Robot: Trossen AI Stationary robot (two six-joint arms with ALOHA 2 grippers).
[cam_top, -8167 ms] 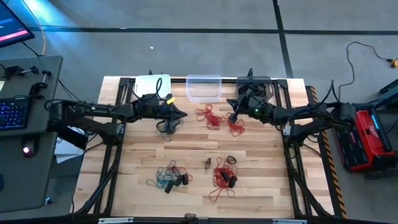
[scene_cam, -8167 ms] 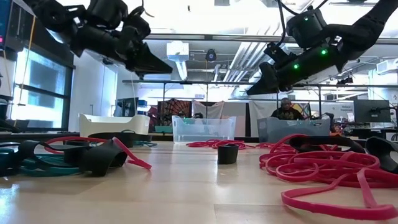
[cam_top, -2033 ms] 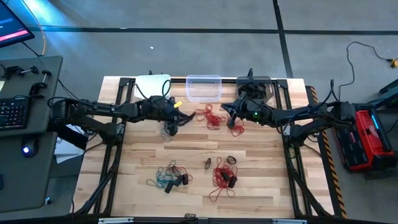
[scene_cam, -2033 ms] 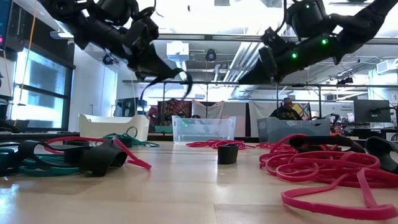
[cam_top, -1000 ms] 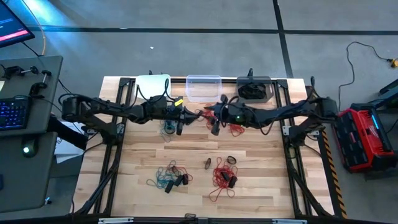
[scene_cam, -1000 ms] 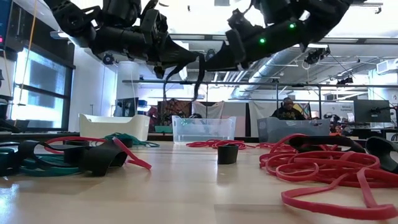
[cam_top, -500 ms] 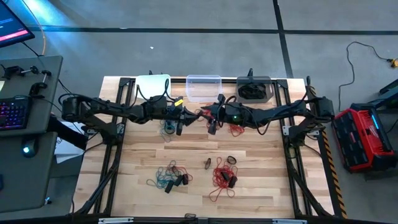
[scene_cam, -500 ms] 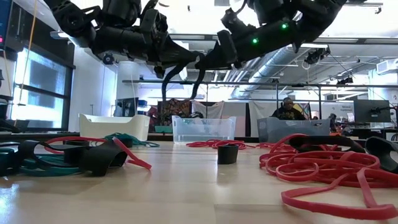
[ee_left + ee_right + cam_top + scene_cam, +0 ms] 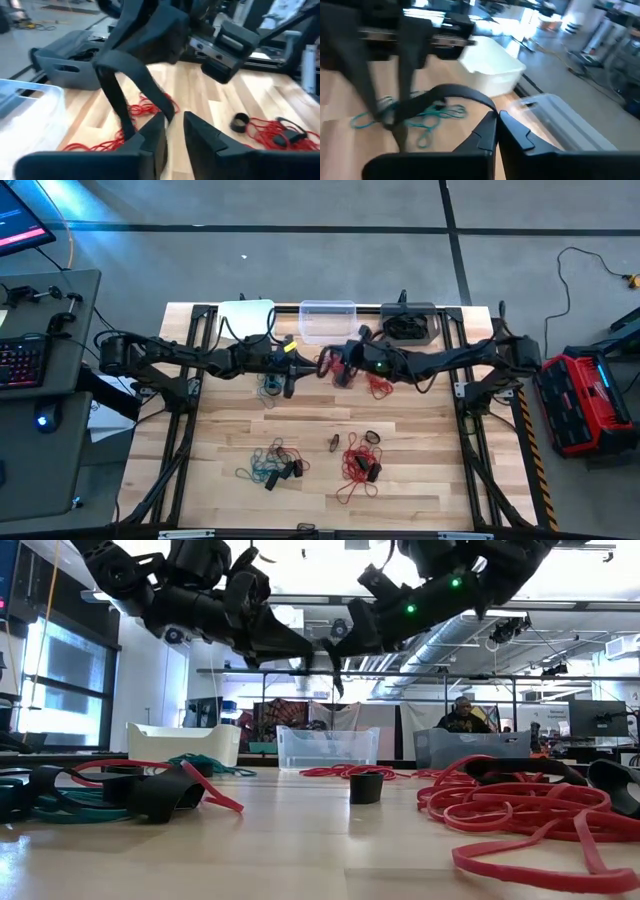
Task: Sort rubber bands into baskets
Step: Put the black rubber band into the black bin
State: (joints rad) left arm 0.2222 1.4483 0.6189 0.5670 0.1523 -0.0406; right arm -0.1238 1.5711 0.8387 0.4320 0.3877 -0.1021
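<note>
Right gripper [image 9: 496, 116]: fingers pressed together, pinching one end of a black rubber band [image 9: 455, 90]. The band arcs out from the tips toward the left arm.
Left gripper [image 9: 174, 120]: fingers slightly spread, gap visible between them. The band hangs down from the right gripper and runs past the left fingertips [image 9: 157, 122]. Can't tell whether it touches them.

Both grippers are tip to tip in mid-air over the back half of the desk [image 9: 230, 430], just in front of the clear basket [image 9: 327, 304]. In the low view they sit well above the desk surface.

Baskets are in a row along the back edge:
- white basket [image 9: 246, 305] on the left
- clear basket in the middle
- dark grey basket [image 9: 407, 308] on the right, dark stuff inside, can't make out what

Other bands on the desk:
- red bunch [image 9: 378, 387] under the right arm, close to the grippers
- teal bunch [image 9: 270, 385] under the left arm, in front of the white basket
- mixed teal and black bunch [image 9: 272, 465], front left
- red bunch with black pieces [image 9: 358, 465], front centre
- a couple of loose black bands [image 9: 372, 437] between the front and back groups

Person [image 9: 460, 715] visible in the room behind the desk.
</note>
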